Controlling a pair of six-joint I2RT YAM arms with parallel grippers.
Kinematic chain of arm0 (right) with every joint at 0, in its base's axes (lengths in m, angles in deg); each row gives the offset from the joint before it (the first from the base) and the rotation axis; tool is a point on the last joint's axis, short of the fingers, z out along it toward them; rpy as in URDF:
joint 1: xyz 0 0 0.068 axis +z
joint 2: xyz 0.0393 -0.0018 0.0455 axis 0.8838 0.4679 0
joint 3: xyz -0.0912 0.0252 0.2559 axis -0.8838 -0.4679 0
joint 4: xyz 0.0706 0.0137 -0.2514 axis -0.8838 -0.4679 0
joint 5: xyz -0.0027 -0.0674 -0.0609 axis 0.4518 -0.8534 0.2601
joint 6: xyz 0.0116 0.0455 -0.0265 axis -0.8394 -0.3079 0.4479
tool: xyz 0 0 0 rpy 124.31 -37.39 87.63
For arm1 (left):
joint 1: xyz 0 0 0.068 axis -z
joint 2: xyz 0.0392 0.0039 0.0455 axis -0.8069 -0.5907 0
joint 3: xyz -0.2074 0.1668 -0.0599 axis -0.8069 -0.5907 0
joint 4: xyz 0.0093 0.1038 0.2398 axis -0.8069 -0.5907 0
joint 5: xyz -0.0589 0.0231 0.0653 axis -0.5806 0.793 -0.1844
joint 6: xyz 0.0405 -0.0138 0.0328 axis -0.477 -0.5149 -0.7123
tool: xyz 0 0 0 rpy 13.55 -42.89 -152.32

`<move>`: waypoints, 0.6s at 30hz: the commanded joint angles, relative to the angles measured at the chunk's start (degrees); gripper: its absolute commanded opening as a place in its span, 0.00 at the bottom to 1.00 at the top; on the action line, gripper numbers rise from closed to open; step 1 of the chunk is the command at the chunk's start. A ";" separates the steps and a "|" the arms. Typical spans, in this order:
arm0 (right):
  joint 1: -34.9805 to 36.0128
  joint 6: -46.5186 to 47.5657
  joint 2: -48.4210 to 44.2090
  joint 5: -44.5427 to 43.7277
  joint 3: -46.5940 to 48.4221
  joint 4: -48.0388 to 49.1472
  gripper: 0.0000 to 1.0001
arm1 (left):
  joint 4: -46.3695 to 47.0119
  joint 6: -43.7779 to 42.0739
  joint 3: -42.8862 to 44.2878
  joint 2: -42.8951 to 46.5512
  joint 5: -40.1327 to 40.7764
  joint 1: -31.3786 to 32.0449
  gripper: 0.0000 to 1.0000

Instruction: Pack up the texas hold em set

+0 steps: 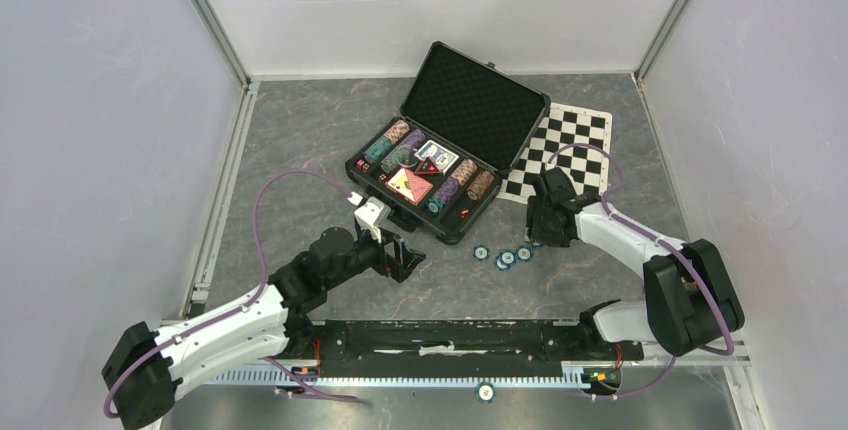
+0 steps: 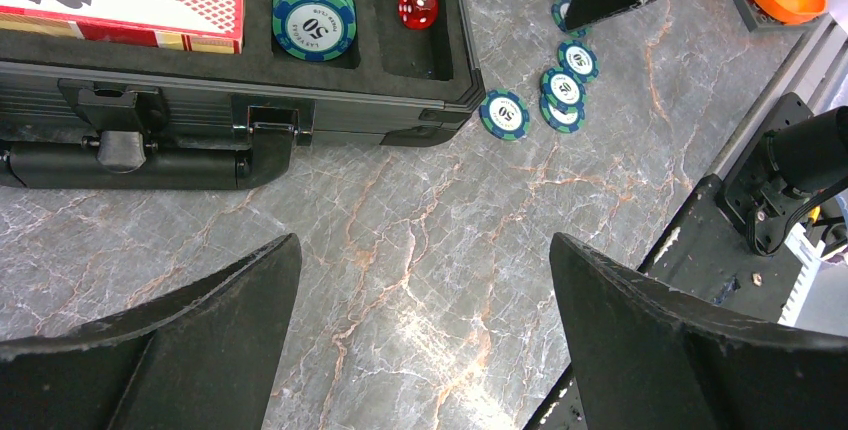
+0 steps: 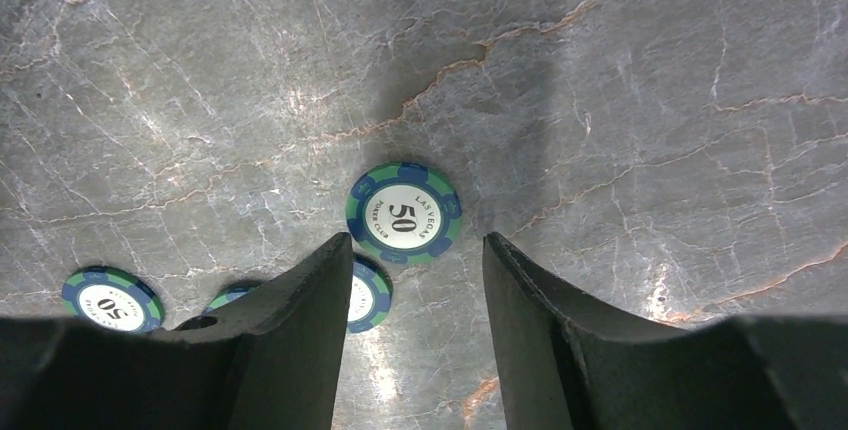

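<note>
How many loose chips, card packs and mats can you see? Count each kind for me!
Loose chips on the table by the case: 5
Lone chip by the near rail: 1
Card packs in the case: 2, a red pack and a blue pack
Chequered mat: 1
Total: 9

Wide-spread jaws on the left gripper [image 2: 422,245], low and empty — half-parted jaws on the right gripper [image 3: 415,240], nose-down.
</note>
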 commanded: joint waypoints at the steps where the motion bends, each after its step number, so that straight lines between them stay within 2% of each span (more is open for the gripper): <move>1: -0.19 0.43 0.56 -0.47 -0.18 1.71 0.58 | 2.07 -1.44 0.84 0.09 1.13 0.25 1.00; 8: -0.14 0.43 1.25 -0.21 -0.66 2.46 0.71 | 2.07 -1.41 0.84 -0.05 1.09 0.27 1.00; 13: -0.14 0.65 2.29 -0.13 -0.51 2.62 0.76 | 2.15 -1.48 0.84 -0.06 1.13 0.27 1.00; 18: -0.16 0.55 2.86 0.01 -1.30 3.58 0.76 | 2.25 -1.47 0.84 -0.23 0.96 0.23 1.00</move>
